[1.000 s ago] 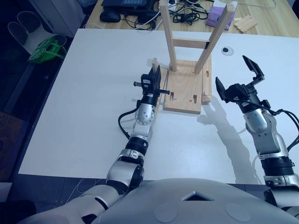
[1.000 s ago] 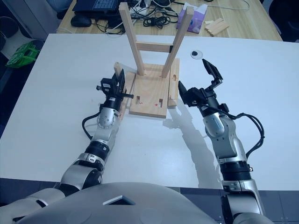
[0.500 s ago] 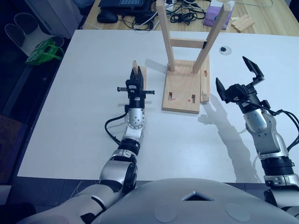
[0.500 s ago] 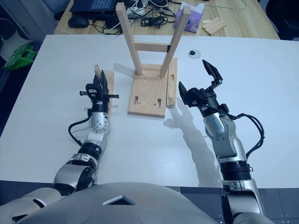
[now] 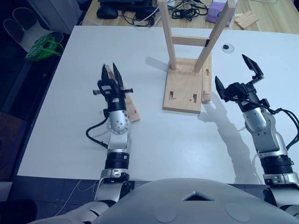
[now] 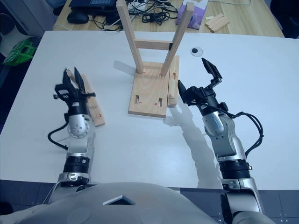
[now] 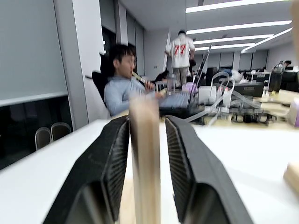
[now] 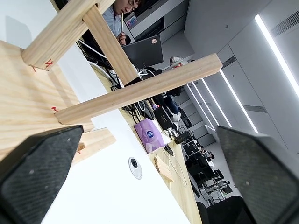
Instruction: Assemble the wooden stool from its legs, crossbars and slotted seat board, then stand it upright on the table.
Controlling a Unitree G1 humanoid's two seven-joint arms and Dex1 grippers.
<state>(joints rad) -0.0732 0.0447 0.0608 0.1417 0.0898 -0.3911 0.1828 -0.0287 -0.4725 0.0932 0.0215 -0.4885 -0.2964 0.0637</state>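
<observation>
The slotted seat board [image 5: 183, 91] lies flat on the white table [image 5: 187, 140]. Two legs [image 5: 167, 35] joined by a crossbar [image 5: 189, 41] stand upright in it. A loose wooden piece [image 5: 206, 86] lies along the board's right edge. To the left of the board my left gripper [image 5: 112, 74] is shut on a wooden leg piece [image 5: 128, 105], which slants down to the table. In the left wrist view that piece [image 7: 145, 154] sits between the two black fingers [image 7: 110, 172]. Right of the board my right gripper [image 5: 232, 71] stands open and holds nothing. Its pads [image 8: 37, 172] frame the legs [image 8: 140, 88].
A small black round cap [image 5: 226, 47] sits in the table behind the stool. A desk beyond the far edge holds a laptop, cables, a purple box [image 5: 218, 10] and spare wooden pieces [image 5: 245, 19]. A green object [image 5: 41, 49] lies off the table's left edge.
My left gripper has carried the wooden leg piece leftward, from the seat board's left edge out over open table. The right arm has kept still.
</observation>
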